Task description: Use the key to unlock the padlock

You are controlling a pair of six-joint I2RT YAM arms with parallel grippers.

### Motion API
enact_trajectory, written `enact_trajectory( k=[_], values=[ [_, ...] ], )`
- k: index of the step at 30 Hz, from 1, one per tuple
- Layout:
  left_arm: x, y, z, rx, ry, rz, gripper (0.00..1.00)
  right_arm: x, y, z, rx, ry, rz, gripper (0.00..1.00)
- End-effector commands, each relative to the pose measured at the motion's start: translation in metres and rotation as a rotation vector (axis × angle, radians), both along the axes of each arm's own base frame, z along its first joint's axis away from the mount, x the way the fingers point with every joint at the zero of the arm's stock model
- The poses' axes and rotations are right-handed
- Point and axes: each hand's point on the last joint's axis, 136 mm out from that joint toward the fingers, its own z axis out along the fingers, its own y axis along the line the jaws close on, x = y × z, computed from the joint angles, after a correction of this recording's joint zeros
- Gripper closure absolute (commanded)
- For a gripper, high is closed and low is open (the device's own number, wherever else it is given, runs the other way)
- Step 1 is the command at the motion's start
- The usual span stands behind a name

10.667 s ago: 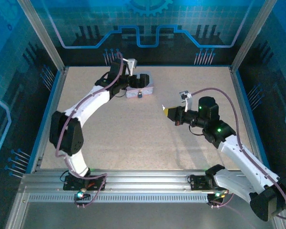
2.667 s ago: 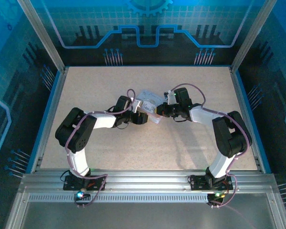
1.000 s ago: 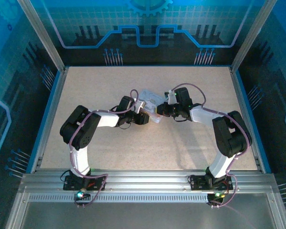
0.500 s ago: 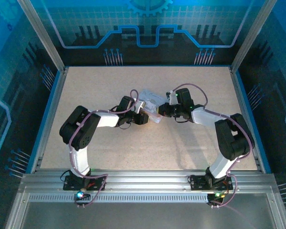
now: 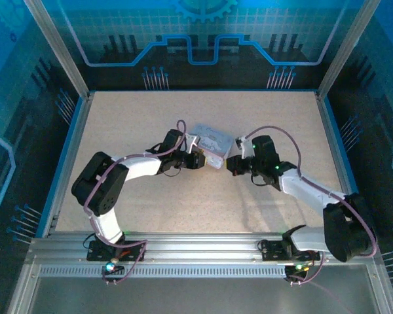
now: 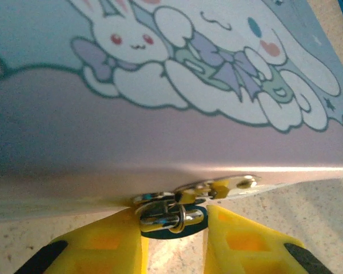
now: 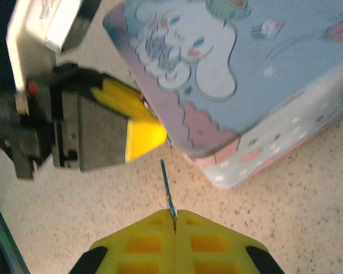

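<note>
R fingers (image 7: pixel 160 237) pinched shut on the key (image 7: pixel 167 187), blade poking out past the tips (thin, dark). Just beyond its tip, not touching: corner of the cartoon-print tin box (image 7: pixel 217 74). L fingers (image 6: pixel 111 242) clamp the padlock (image 6: pixel 170 216) between them, under the tin's edge, above the counter (image 6: pixel 308 211).

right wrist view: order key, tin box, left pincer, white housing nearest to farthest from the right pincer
1. key, clamped in the right pincer
2. tin box, right; left pincer, left: too close to call
3. white housing, far upper left
</note>
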Motion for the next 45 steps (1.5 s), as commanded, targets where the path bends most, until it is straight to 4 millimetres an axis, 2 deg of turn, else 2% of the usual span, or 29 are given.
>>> enact_trajectory(
  k=[1, 4, 9, 20, 25, 30, 45],
  values=[
    [-0.001, -0.007, 0.036, -0.08, -0.012, 0.023, 0.75, -0.011, 0.005, -0.001, -0.062, -0.089, 0.054, 1.0],
    [-0.007, -0.009, 0.039, -0.094, 0.029, 0.033, 0.76, -0.021, 0.012, -0.008, -0.118, -0.132, 0.096, 1.0],
    [-0.015, -0.014, 0.041, -0.126, 0.087, 0.045, 0.78, -0.026, 0.02, -0.024, -0.162, -0.163, 0.116, 1.0],
    [-0.02, -0.016, 0.048, -0.148, 0.173, 0.069, 0.81, -0.014, 0.033, -0.041, -0.195, -0.212, 0.137, 1.0],
    [-0.023, -0.016, 0.047, -0.154, 0.222, 0.101, 0.82, -0.015, 0.038, -0.043, -0.189, -0.252, 0.142, 1.0],
    [-0.024, -0.016, 0.047, -0.158, 0.256, 0.115, 0.83, -0.017, 0.041, -0.054, -0.209, -0.246, 0.156, 1.0],
    [-0.025, -0.018, 0.047, -0.177, 0.291, 0.13, 0.85, -0.004, 0.049, -0.055, -0.201, -0.267, 0.133, 1.0]
  ],
)
